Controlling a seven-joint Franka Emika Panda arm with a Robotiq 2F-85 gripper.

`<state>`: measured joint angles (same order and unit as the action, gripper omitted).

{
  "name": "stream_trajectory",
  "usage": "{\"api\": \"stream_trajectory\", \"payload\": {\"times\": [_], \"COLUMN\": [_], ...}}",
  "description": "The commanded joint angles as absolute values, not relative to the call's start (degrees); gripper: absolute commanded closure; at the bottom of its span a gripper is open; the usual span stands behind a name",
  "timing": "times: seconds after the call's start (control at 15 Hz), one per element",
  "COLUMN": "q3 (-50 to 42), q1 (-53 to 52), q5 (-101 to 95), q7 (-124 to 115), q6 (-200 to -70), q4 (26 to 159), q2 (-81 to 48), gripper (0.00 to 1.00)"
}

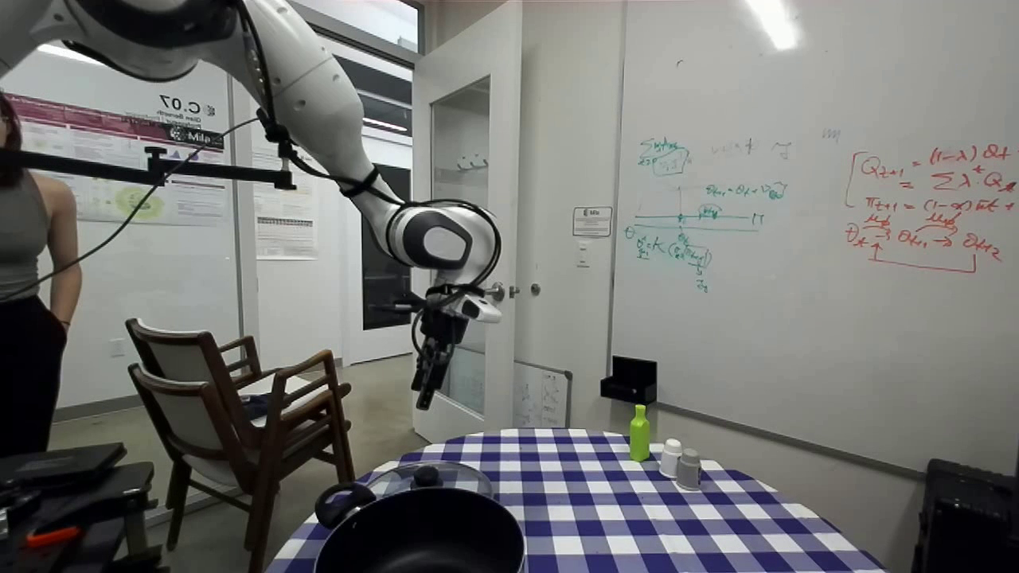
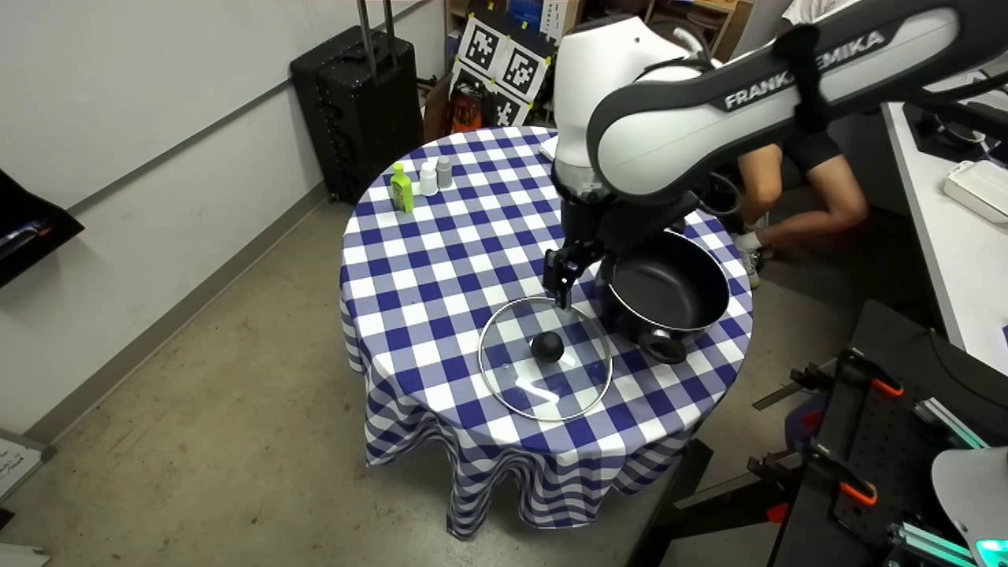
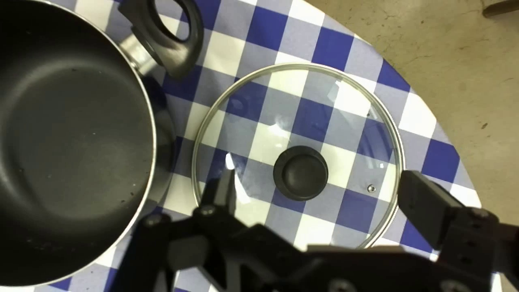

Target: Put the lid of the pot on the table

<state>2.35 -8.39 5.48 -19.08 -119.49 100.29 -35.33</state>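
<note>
The lid is clear glass with a metal rim and a black knob. It lies flat on the checked table, knob up, beside the pot. The lid shows in both exterior views and in the wrist view. The black pot is uncovered and its inside is visible; it also shows in an exterior view and at the left of the wrist view. My gripper is open and empty above the lid, fingers spread on either side of the knob. In an exterior view the gripper hangs well above the table.
A green bottle, a white shaker and a grey shaker stand near the table's edge. The pot's handle sticks out close to the lid. Wooden armchairs and a black suitcase stand around the table.
</note>
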Motion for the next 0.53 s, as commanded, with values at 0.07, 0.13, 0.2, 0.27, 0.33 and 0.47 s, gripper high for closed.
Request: {"api": "stream_trajectory", "payload": {"times": [0.07, 0.13, 0.2, 0.27, 0.33, 0.47], "q3": [3.79, 3.9, 3.99, 4.16, 4.3, 4.6], "q1": [-6.12, -6.03, -5.99, -5.94, -6.05, -6.27], "q5": [9.46, 10.13, 10.3, 10.48, 10.21, 10.28], "q7": [-15.24, -14.84, -13.99, -12.81, -11.82, -11.14], "q6": [-114.84, -113.22, -111.97, -111.31, -110.71, -109.22], "q4": [113.23, 115.09, 117.18, 119.43, 121.59, 124.65], "q2": [-19.01, -15.97, -12.77, -9.43, -6.11, -0.79], "gripper": [0.0, 0.0, 0.0, 0.0, 0.0, 0.0]}}
